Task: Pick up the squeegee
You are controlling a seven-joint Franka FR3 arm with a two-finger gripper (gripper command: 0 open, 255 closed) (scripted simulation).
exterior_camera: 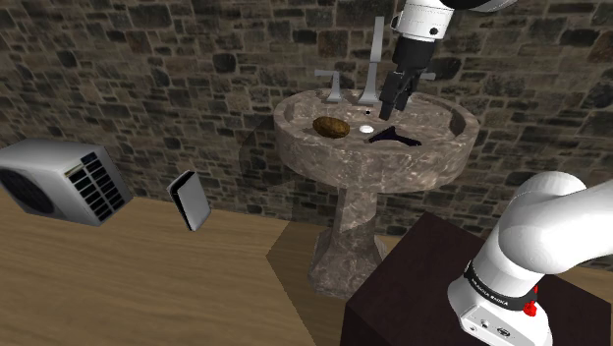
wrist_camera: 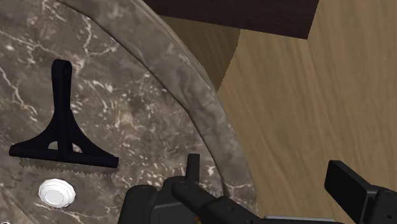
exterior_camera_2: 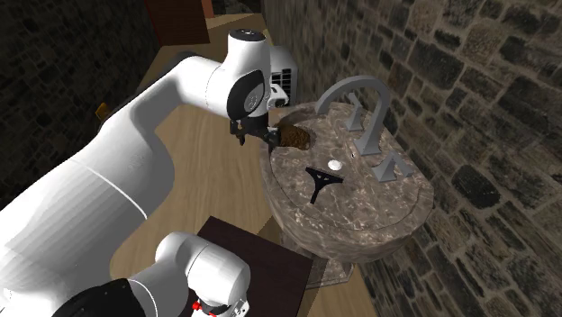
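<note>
On my feed the gripper (wrist_camera: 267,172) has its fingers spread wide, nothing between them. The black squeegee (wrist_camera: 62,121) lies flat in the marble sink (wrist_camera: 210,114), blade right by the white drain (wrist_camera: 56,193). The gripper looks to be hovering over the rim, but height is hard to judge.

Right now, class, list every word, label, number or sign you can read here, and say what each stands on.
White lettering on the black band low on the arm: too small to read.
Squeegee, sink, faucet: no text on them.
</note>
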